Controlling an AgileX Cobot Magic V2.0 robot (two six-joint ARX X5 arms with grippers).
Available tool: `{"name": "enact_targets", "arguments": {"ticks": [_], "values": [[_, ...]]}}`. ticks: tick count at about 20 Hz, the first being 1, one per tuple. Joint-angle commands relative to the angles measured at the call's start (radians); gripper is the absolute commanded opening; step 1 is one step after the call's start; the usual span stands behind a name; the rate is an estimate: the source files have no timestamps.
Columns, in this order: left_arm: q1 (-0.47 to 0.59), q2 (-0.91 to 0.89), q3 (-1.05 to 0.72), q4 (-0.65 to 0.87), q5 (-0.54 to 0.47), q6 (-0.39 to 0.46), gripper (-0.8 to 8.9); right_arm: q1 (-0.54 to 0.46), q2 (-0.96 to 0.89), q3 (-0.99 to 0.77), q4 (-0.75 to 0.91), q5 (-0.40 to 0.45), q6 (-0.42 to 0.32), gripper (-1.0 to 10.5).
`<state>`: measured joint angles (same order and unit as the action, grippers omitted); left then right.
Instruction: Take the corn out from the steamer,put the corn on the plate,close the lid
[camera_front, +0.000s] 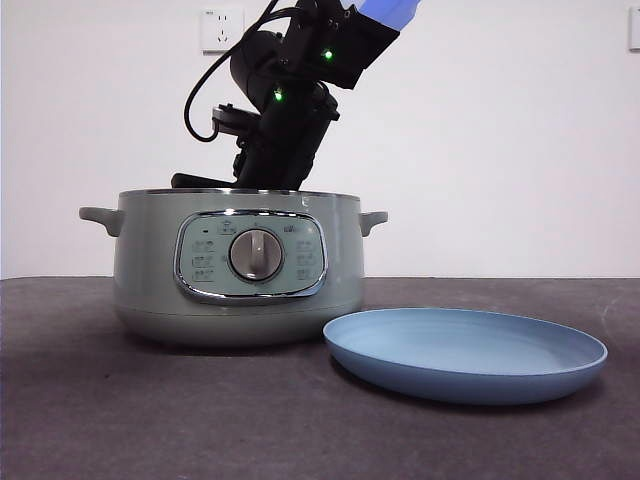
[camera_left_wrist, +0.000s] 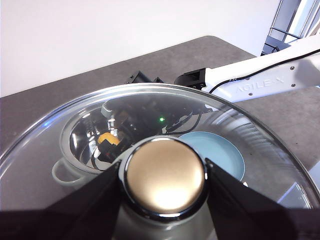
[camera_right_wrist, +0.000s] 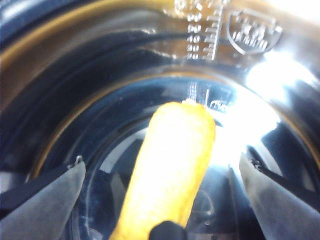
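Dark grey table (camera_front: 100, 420), R gripper (camera_right_wrist: 160, 175) jaws wide inside steamer (camera_front: 237, 275) around yellow corn (camera_right_wrist: 170, 175), L gripper (camera_left_wrist: 163, 182) clamping lid (camera_left_wrist: 150, 130) knob aloft, blue plate (camera_front: 465, 355) beside pot.

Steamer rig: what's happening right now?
The right gripper is down inside the steamer, jaws open either side of the corn, not closed on it. The left gripper holds the lid by its knob, up above the table. The plate sits bare beside the steamer.

Black arm (camera_front: 285, 110), green LEDs, black cable, white AGILE-X link (camera_left_wrist: 260, 80)
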<state>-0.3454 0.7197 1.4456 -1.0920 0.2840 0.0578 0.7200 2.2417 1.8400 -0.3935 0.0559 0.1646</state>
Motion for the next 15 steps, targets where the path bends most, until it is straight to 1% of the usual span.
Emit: {"name": "enact_targets", "arguments": {"ticks": [1, 2, 6, 7, 11, 15], "values": [[-0.003, -0.014, 0.015, 0.041, 0.01, -0.008, -0.08, 0.003, 0.05, -0.002, -0.007, 0.003, -0.005, 4.9], [-0.003, -0.016, 0.015, 0.04, 0.01, -0.008, -0.09, 0.003, 0.051, -0.002, -0.008, 0.004, -0.005, 4.2], [-0.003, -0.017, 0.015, 0.035, 0.008, -0.008, -0.09, 0.005, 0.051, -0.002, 0.012, -0.003, -0.006, 0.1], [-0.003, -0.017, 0.015, 0.035, 0.008, -0.008, -0.08, 0.005, 0.051, -0.002, 0.02, -0.005, -0.006, -0.1], [-0.003, -0.017, 0.015, 0.035, 0.007, -0.006, -0.09, 0.006, 0.005, -0.002, 0.035, -0.002, -0.018, -0.1], [-0.003, -0.017, 0.015, 0.052, 0.007, -0.005, -0.09, 0.006, -0.161, -0.002, 0.005, -0.001, -0.057, -0.1]]}}
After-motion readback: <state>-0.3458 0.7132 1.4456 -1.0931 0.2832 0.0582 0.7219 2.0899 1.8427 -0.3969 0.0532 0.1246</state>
